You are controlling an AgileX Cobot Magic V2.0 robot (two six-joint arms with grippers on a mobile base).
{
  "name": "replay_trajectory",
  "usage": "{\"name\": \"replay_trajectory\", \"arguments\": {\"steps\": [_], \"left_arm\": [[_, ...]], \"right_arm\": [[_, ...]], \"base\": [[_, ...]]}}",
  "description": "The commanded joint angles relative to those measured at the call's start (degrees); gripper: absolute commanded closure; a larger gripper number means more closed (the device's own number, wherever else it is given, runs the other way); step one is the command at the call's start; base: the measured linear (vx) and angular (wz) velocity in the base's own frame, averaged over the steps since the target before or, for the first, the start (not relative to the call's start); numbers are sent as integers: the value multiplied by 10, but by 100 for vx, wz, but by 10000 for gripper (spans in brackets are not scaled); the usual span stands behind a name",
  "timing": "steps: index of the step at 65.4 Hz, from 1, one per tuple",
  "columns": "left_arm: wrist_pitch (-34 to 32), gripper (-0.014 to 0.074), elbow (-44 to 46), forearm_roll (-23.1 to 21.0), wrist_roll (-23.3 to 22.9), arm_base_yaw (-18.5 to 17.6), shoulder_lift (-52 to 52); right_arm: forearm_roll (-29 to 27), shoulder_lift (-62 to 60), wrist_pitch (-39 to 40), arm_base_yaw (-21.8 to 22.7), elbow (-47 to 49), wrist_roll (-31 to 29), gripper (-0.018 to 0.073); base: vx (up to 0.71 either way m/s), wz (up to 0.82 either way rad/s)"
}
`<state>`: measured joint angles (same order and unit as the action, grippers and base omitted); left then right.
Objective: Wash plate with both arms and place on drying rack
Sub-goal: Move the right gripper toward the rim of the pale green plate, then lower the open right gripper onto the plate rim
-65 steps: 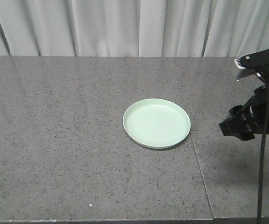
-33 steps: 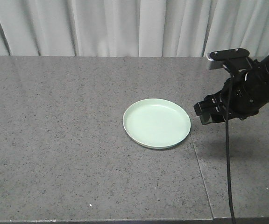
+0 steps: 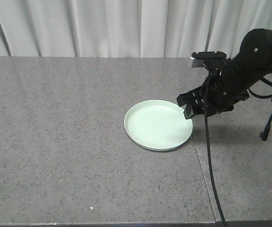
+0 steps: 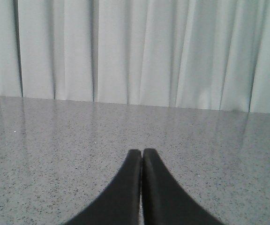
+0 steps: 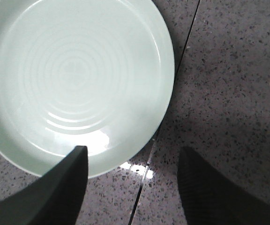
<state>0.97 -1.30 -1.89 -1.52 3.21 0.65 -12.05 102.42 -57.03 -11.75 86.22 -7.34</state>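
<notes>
The pale mint-green plate [image 3: 158, 124] lies flat on the grey speckled counter; the right wrist view looks down on the plate [image 5: 74, 79] from above. My right gripper [image 3: 189, 108] hovers open at the plate's right rim. In its own view the right gripper [image 5: 132, 157] has one jaw over the plate's edge and the other over bare counter. My left gripper [image 4: 142, 152] is shut with nothing in it, low over the counter and facing the curtain; it does not show in the front view. The drying rack is out of view.
A seam [image 3: 199, 165] runs front to back through the counter [image 3: 55, 142], just right of the plate. A pale curtain [image 3: 126, 28] hangs behind the counter's far edge. A black cable [image 3: 210, 175] dangles from the right arm down to the front edge.
The right arm has swung in from the right edge of the front view toward the plate, and its gripper now reaches the plate's right rim. The plate has not moved.
</notes>
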Motion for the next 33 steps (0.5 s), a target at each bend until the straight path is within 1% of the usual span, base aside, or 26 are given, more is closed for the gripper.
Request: {"name": "replay_trajectory", "arguments": {"steps": [1, 13, 33], "left_arm": [[-45, 603, 12, -1, -5, -2, 9], [-45, 603, 12, -1, -5, -2, 9], [-45, 603, 12, -1, -5, -2, 9]], "right_arm": [[-9, -5, 21, -1, 33, -2, 186], [-8, 32, 24, -1, 58, -5, 217], [-6, 77, 61, -1, 68, -6, 216]], "base": [[0, 0], [0, 0], [0, 0]]}}
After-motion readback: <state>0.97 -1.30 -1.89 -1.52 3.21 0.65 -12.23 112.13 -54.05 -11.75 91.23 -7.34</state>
